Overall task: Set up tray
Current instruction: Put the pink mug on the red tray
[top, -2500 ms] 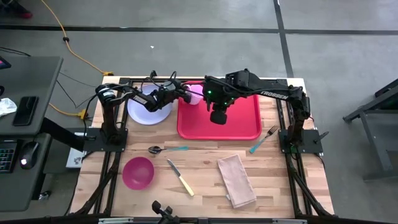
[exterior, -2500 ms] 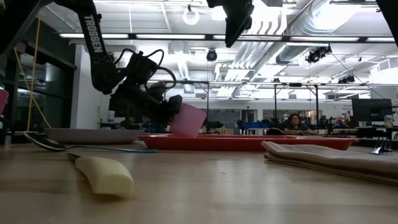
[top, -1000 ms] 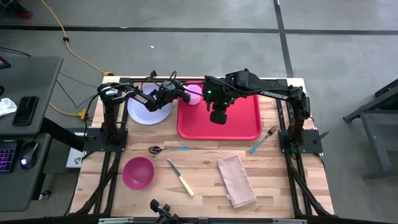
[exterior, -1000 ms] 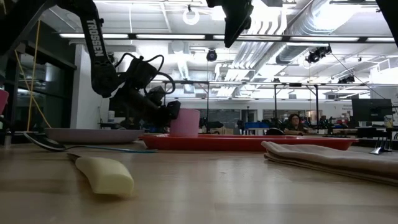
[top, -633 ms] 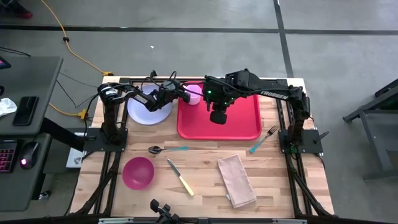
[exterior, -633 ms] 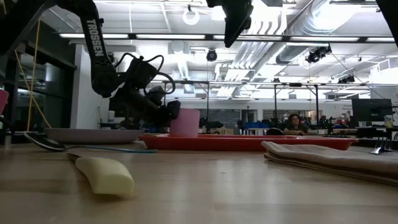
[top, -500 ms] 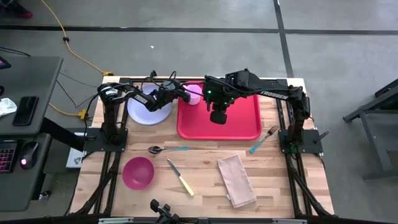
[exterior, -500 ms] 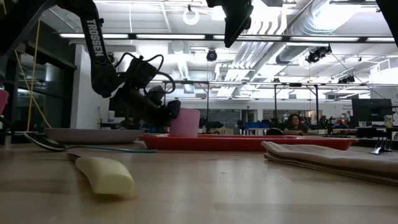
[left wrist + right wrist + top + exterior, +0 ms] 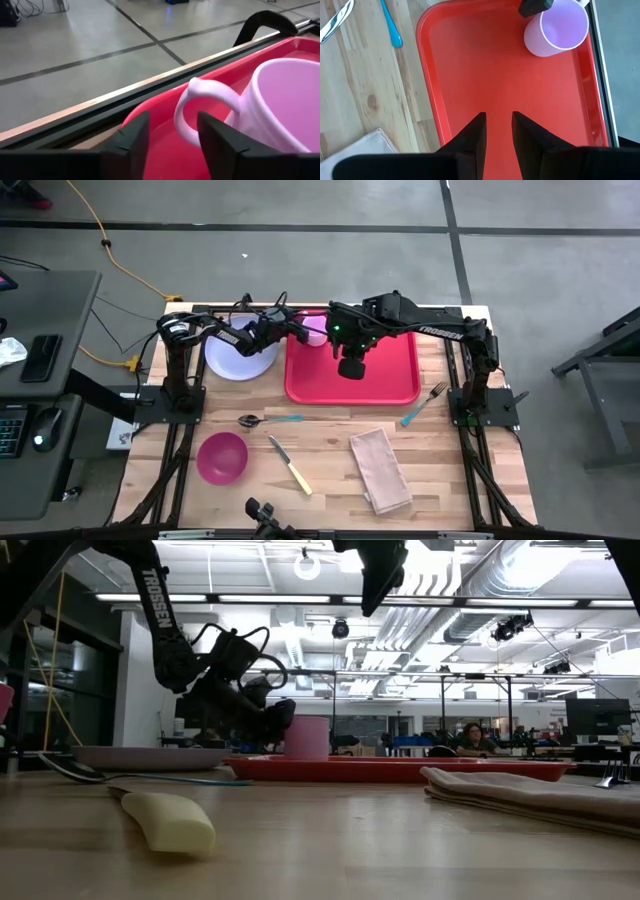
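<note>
Red tray (image 9: pixel 385 385) sits mid-table with just the pink mug (image 9: pixel 556 27) parked in its corner, my left gripper (image 9: pixel 172 137) open around the handle gripping nothing, so plate (image 9: pixel 238 358), bowl (image 9: pixel 221 457) and cutlery remain.

A mug (image 9: pixel 312 331) is standing in the far left corner of the tray (image 9: pixel 390 375), with a plate (image 9: pixel 240 355) lying just left of the tray on the counter (image 9: pixel 330 460), and a spoon (image 9: pixel 268 420), knife (image 9: pixel 290 465), bowl (image 9: pixel 221 457), napkin (image 9: pixel 380 470) and fork (image 9: pixel 425 403) lying nearer.
</note>
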You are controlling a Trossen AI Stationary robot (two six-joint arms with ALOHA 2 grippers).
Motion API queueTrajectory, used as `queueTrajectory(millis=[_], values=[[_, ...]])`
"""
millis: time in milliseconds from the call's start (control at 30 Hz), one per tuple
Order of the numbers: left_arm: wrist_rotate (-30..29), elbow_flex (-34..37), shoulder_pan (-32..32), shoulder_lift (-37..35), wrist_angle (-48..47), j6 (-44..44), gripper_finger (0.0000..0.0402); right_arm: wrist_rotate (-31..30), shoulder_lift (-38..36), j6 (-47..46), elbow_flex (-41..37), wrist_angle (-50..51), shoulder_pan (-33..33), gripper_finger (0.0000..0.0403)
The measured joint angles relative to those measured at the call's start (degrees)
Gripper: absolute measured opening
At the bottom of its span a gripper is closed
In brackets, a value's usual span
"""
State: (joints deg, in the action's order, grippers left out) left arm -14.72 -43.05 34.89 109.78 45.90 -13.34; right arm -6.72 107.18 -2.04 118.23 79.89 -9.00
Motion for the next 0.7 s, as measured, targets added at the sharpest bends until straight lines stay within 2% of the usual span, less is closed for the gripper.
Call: queueTrajectory(millis=[233, 367, 700], values=[[0.43, 0.00, 0.00, 0.00, -0.05, 0.01, 0.0243, -0.55, 0.00, 0.44, 0.01, 0.47, -0.02, 0.0071], [1.88, 0.00, 0.02, 0.00, -0.45, 0.02, 0.0248, -0.64, 0.00, 0.58, 0.01, 0.63, -0.02, 0.0071], [1.07, -0.02, 0.02, -1.27, -2.65, 0.66, 0.0250, -0.70, 0.00, 0.55, -0.01, 1.77, -0.01, 0.0071]])
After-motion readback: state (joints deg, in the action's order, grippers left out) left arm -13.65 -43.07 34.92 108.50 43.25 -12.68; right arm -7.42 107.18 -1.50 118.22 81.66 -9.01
